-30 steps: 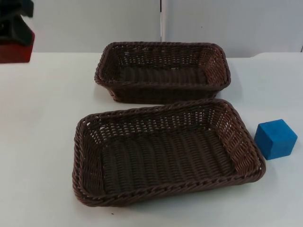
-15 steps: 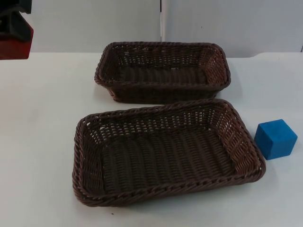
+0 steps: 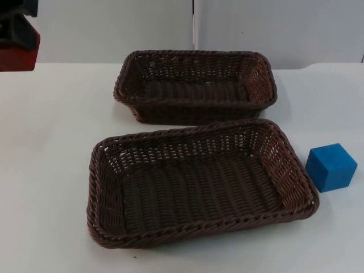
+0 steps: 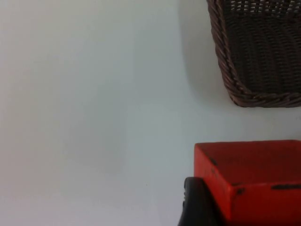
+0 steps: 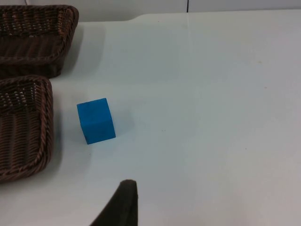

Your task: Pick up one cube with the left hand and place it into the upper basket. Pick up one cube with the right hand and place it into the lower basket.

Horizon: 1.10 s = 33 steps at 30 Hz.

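Gripping red cube (image 4: 249,181), left gripper (image 3: 17,34) hovers near counter's (image 3: 51,170) far-left corner, bound for upper basket (image 3: 196,85); right gripper's state: open.

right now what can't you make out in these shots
- Left gripper: cut off by the top view's edge; the red cube it grips hides part of its fingers in the left wrist view.
- Right gripper: one fingertip at the right wrist view's edge; the other out of view.
- Blue cube: its far faces are hidden.

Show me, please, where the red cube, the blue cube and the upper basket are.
red cube (image 4: 254,181), left wrist view, its top face.
blue cube (image 3: 331,166), top view, its front face.
upper basket (image 3: 196,104), top view, its near rim.
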Tool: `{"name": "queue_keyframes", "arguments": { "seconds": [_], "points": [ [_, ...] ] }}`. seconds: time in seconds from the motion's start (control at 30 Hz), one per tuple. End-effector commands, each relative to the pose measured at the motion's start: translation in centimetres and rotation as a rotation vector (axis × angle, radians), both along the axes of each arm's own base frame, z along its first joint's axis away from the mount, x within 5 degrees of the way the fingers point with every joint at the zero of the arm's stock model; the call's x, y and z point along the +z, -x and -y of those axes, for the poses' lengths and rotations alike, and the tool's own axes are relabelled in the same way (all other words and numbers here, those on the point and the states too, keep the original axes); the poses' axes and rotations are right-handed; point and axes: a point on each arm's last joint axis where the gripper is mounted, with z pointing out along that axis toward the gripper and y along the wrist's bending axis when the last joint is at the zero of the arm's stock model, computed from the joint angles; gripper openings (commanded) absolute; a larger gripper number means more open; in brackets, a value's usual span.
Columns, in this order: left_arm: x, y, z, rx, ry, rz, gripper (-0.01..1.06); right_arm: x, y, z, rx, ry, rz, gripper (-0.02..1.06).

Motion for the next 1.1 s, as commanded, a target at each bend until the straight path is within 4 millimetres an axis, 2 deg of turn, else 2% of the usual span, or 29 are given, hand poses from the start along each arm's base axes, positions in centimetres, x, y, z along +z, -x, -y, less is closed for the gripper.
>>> {"name": "queue_keyframes", "arguments": {
  "seconds": [0.0,0.27,0.43,0.8,1.07],
  "points": [
    [0.3,-0.1,0.2,0.005,0.010,0.031,0.00,0.0,0.0,0.0,-0.004,0.003,0.004,1.05],
    [0.4,-0.3,0.1,0.012,0.009,0.052,0.00,0.0,0.0,0.0,-0.004,0.003,0.004,1.05],
    [0.3,-1.0,0.2,0.008,0.009,0.039,0.00,0.0,0.0,0.0,-0.004,0.003,0.004,1.05],
    [1.1,-5.3,1.2,-0.037,0.045,0.018,0.00,0.0,0.0,0.0,-0.004,0.003,0.004,1.05],
    [0.9,-9.4,5.6,-0.158,0.036,0.049,0.00,0.0,0.0,0.0,-0.004,0.003,0.004,1.05]
  ]
}}
